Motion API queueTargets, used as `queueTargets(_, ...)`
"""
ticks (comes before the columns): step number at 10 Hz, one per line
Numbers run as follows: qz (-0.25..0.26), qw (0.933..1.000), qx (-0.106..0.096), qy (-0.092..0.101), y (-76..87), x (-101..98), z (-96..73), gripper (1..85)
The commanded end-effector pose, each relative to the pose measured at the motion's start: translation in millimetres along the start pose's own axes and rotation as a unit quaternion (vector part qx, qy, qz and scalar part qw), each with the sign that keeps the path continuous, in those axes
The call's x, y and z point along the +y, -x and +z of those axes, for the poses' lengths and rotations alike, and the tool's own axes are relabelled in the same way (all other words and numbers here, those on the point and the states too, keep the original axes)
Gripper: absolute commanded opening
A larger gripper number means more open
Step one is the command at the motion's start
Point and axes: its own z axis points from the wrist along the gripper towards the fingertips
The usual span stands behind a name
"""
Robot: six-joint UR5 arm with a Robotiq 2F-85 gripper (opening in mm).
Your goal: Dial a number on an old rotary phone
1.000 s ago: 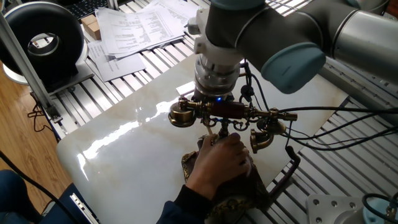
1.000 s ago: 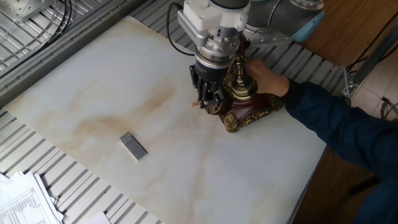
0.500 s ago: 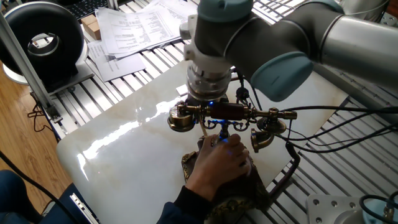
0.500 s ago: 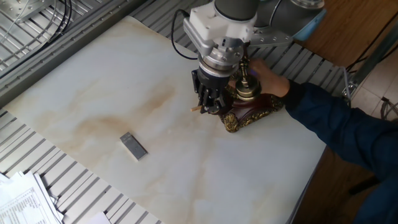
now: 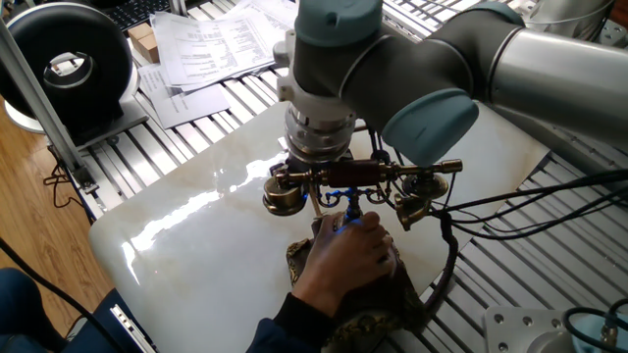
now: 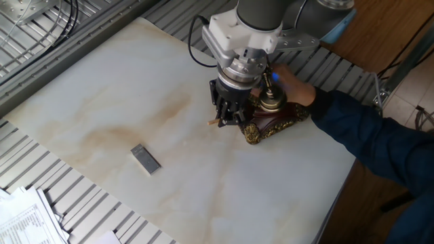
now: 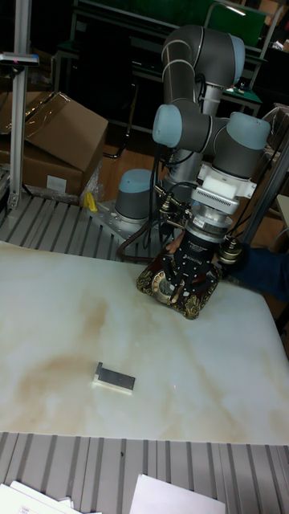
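Observation:
The old rotary phone [image 5: 355, 177] stands at the marble slab's edge, its maroon-bar handset resting across the cradle with a brass cup at each end. Its ornate base [image 6: 273, 125] and dial [image 7: 166, 287] face my gripper. My gripper [image 6: 227, 120] points down over the dial side of the phone, also seen from the front as gripper [image 7: 180, 279]. Its dark fingers are shut on a thin pale wooden stick [image 6: 212, 123] whose tip pokes out low on the left. The handset hides the fingertips in the one fixed view.
A person's hand [image 5: 347, 259] holds the phone base, the blue-sleeved arm [image 6: 363, 132] reaching in from the side. A small grey block [image 6: 146, 158] lies on the marble slab [image 6: 102, 102]. Cables [image 5: 535, 196] trail off the arm; papers [image 5: 216, 44] lie beyond the slab.
The arm's wrist has shifted sideways and turned over the phone. The handset has tipped slightly. The person's hand stays on the base.

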Motion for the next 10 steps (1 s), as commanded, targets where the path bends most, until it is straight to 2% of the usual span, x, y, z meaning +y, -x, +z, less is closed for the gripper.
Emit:
queueTargets(1, 0.006, 1.0000, 0.002, 0.004, 1.7, 3.2, 2.7, 1.3)
queueTargets(10, 0.006, 0.9999, 0.007, 0.005, 2.2, 2.8, 2.0, 1.3)
